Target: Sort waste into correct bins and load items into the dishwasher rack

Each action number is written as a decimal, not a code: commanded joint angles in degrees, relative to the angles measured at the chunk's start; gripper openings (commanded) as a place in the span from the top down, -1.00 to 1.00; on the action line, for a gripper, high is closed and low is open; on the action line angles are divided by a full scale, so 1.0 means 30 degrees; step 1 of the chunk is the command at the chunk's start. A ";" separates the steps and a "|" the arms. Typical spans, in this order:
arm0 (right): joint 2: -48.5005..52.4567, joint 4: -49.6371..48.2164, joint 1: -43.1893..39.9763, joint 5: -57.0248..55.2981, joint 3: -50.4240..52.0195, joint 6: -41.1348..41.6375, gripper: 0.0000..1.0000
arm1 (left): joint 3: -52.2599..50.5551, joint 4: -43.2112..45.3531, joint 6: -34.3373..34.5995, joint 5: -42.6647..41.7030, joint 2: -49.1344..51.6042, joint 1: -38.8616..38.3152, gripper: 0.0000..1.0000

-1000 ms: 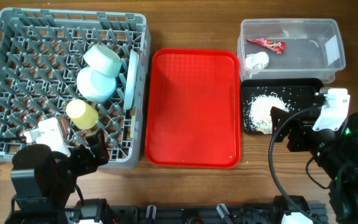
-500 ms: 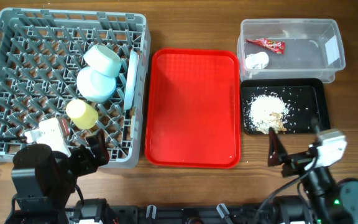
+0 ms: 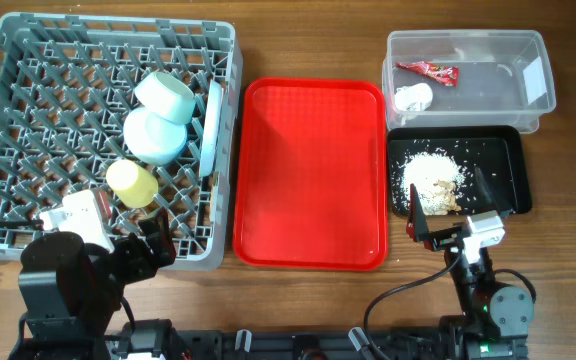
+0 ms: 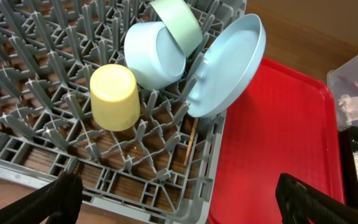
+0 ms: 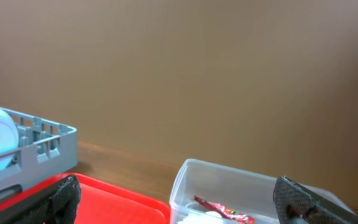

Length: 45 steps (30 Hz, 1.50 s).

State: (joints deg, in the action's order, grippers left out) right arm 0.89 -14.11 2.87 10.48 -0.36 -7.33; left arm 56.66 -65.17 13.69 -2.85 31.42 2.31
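The grey dishwasher rack (image 3: 28, 80) holds two pale-blue bowls (image 3: 165, 95) (image 3: 154, 135), the yellow cup (image 3: 131, 183) and the plate (image 3: 211, 125) standing on edge. In the left wrist view a chopstick (image 4: 191, 143) lies in the rack under the plate (image 4: 229, 62). The fork is not visible. The clear tub (image 3: 498, 80) holds the red wrapper (image 3: 428, 70) and white napkin (image 3: 414, 97). The black tray (image 3: 498, 165) holds rice scraps (image 3: 433, 180). My left gripper (image 3: 153, 245) is open and empty at the rack's front edge. My right gripper (image 3: 453, 210) is open and empty over the black tray's front edge.
The flat red serving tray (image 3: 313, 170) lies bare between the rack and the bins. The right wrist view shows the tub (image 5: 229, 180), the wrapper (image 5: 222, 211), the red tray corner (image 5: 117, 199) and the rack's edge (image 5: 48, 140).
The right arm has turned its gripper and lowered it a little, ending nearer the middle. The left arm has not moved.
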 commanded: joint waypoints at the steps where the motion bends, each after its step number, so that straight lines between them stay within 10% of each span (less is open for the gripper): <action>1: -0.0233 0.2040 0.0080 0.0277 0.0022 -0.0262 -1.00 | -0.0080 0.0058 0.0153 -0.0095 -0.0102 -0.0073 -1.00; 28: -0.0219 0.4437 0.0073 0.0175 0.0015 0.0940 -1.00 | -0.0852 0.0022 0.0073 -0.0007 -0.1093 -0.0073 -1.00; 40: -0.0211 0.4437 0.0073 0.0175 0.0015 0.0947 -1.00 | -1.5861 1.8775 -0.1450 -0.1202 -1.0411 -0.0058 -1.00; 45: -0.0211 0.4437 0.0080 0.0175 0.0015 0.0940 -1.00 | -1.8644 2.1420 -0.4007 -0.2106 -1.0411 -0.0058 -1.00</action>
State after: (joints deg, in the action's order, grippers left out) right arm 0.67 -0.62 2.92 10.68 -0.36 -5.21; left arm 4.64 -1.28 6.11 -7.46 0.78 2.31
